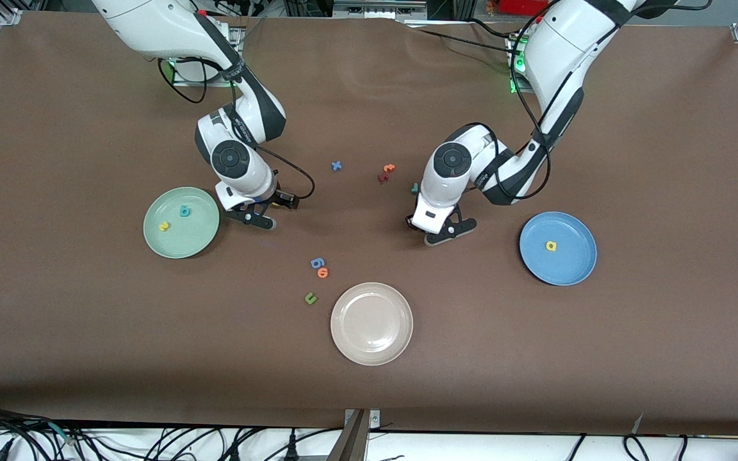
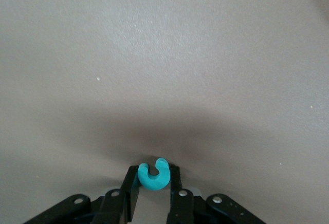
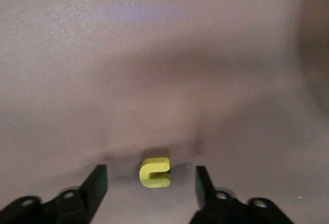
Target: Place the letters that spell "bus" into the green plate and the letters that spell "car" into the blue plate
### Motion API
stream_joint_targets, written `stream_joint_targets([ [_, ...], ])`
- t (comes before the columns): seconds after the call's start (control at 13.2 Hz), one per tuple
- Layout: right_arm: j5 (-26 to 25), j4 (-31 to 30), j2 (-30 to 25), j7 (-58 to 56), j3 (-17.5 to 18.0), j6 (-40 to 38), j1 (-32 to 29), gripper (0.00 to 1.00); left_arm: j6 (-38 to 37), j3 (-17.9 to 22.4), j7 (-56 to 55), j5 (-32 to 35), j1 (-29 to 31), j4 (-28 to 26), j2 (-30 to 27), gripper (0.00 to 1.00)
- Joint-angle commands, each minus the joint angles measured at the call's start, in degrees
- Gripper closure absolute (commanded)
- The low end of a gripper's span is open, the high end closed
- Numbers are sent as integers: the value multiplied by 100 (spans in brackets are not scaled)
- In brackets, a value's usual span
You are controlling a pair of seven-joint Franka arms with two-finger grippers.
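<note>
Left gripper (image 2: 154, 193) is pinching the teal "c" (image 2: 153, 174) over the table (image 1: 55, 352), near the blue plate (image 1: 574, 269). Right gripper (image 3: 150, 183) is standing wide around the yellow "u" (image 3: 154, 172), beside the green plate (image 1: 199, 240).

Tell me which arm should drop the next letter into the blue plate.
Left. Its gripper is already shut on the teal "c" and sits toward the blue plate, which holds only the yellow "a". The right gripper, open around the yellow "u", is beside the green plate.

White arms (image 1: 241, 121) with dark joints, black cables, black jaws
</note>
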Motion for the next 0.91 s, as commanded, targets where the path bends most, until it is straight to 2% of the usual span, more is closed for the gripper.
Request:
stream_joint_targets([
  [0.0,-106,100,114,105,-24,28,62,27,-684,-1,501,166,144,276,-141,81],
  [0.15,-106,100,131,105,-24,45,62,29,-1430,-62,1334,-88,346,645,-150,82],
  [0.23,-106,83,140,105,-24,123,62,32,-1765,-80,1913,-385,417,847,-150,83],
  [0.38,-106,82,202,97,-24,195,62,40,-2485,-71,2688,-520,732,1181,-159,85],
  [0.61,-106,82,202,62,-24,177,62,77,-2980,-80,3945,-538,1365,1253,-291,85],
  [0.83,-106,82,193,53,-24,151,54,100,-3182,-80,5017,-617,1971,1262,-282,88],
])
